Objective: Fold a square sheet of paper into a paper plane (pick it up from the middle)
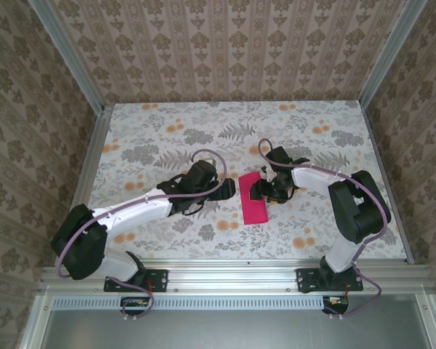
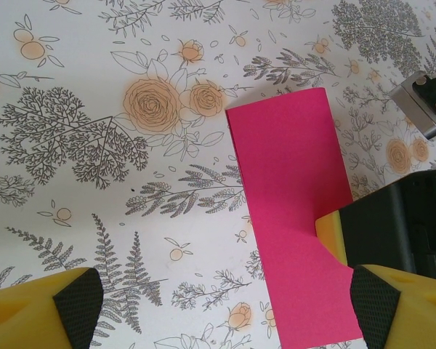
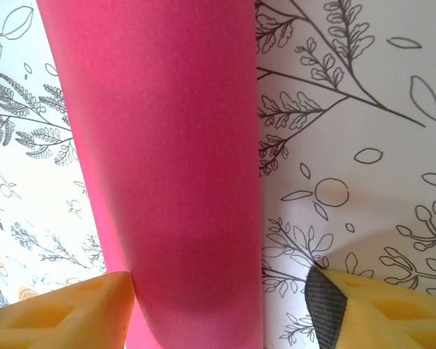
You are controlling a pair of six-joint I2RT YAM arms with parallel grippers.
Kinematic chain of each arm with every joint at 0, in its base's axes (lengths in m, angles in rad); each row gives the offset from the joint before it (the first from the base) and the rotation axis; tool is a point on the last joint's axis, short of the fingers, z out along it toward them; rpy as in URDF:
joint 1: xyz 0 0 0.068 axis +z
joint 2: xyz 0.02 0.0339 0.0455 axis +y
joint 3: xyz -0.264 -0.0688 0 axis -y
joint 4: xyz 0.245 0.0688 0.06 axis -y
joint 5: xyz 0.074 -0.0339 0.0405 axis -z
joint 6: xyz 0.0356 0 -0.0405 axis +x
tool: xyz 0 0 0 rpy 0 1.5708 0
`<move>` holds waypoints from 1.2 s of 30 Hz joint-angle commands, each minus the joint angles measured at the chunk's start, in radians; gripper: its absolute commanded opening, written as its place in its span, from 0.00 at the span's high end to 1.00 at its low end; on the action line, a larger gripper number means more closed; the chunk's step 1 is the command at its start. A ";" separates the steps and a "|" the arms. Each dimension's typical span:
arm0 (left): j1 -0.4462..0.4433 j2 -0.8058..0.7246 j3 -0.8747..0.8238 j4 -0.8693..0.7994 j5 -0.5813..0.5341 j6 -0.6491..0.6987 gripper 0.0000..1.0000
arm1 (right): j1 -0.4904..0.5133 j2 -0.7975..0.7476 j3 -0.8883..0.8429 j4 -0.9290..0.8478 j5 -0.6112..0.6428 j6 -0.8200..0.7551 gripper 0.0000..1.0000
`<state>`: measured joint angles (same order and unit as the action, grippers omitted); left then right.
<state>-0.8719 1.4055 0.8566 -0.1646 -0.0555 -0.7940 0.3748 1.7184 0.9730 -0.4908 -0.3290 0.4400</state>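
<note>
Sheet: the square sheet of paper (image 1: 253, 207) lies on the worktop (image 1: 160, 134) near its middle, between the two hands. It shows as a narrow magenta rectangle, so I judge it folded once in half. No point or dart shape yet.
Left hand: the left hand (image 2: 225, 313) is released, jaws wide, and hovers to the left of the strip. Both pads are clear of the strip, over bare worktop. It holds nothing.
Right hand: the right hand (image 3: 218, 291) has its jaws parted, astride the strip across its width. One finger (image 3: 73, 313) touches a long edge; the other pad (image 3: 325, 297) is just beside the opposite edge, with a gap. It is not clamped on the paper. Whether it presses down I cannot tell.
Step in hand (judgement): settling the half fold before the nose corners are turned in.
To do it well: pin the strip with one hand while the other works. Check that the free edges lie one on the other. Then run a pad along the folded edge, end to end, so the crease sets sharp.
Risk: thin paper on a smooth printed worktop will likely slide or buckle if pushed sideways. A pinch across the width would bow it.
Around: patterned walls (image 1: 225, 51), a metal frame (image 1: 225, 267) at the near edge, and cables looped along both arms.
In the way: the two hands crowd one small strip. In the left wrist view the right hand's yellow fingertip (image 2: 330, 227) is at the strip's edge, near the left pad.
</note>
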 commanded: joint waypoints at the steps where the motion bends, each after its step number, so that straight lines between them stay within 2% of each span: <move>1: -0.010 0.002 -0.007 0.000 0.011 -0.013 0.09 | -0.007 0.042 0.017 -0.072 0.041 -0.016 0.33; 15: -0.010 0.012 -0.005 0.003 0.016 -0.012 0.09 | -0.008 0.064 0.023 -0.097 0.075 -0.024 0.35; 20: -0.010 0.023 0.004 0.005 0.030 -0.009 0.15 | -0.008 0.079 0.029 -0.100 0.087 -0.014 0.35; 22: -0.009 0.031 0.008 0.005 0.034 -0.010 0.22 | -0.008 0.080 0.027 -0.103 0.100 -0.010 0.35; 25: -0.009 0.047 0.016 0.012 0.048 -0.018 0.39 | -0.007 0.084 0.028 -0.112 0.118 -0.014 0.35; 30: -0.009 0.114 0.063 0.019 0.094 -0.036 0.72 | -0.008 0.091 0.021 -0.111 0.127 -0.017 0.35; 33: -0.010 0.168 0.091 0.044 0.137 -0.057 0.88 | -0.008 0.096 0.017 -0.108 0.131 -0.015 0.35; 34: -0.011 0.190 0.104 0.045 0.150 -0.067 0.96 | -0.008 0.097 0.016 -0.107 0.131 -0.015 0.35; 36: -0.010 0.236 0.135 0.032 0.167 -0.087 1.00 | -0.008 0.097 0.015 -0.106 0.131 -0.013 0.35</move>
<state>-0.8734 1.5990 0.9382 -0.1390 0.0582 -0.8513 0.3748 1.7561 1.0138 -0.5465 -0.3046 0.4252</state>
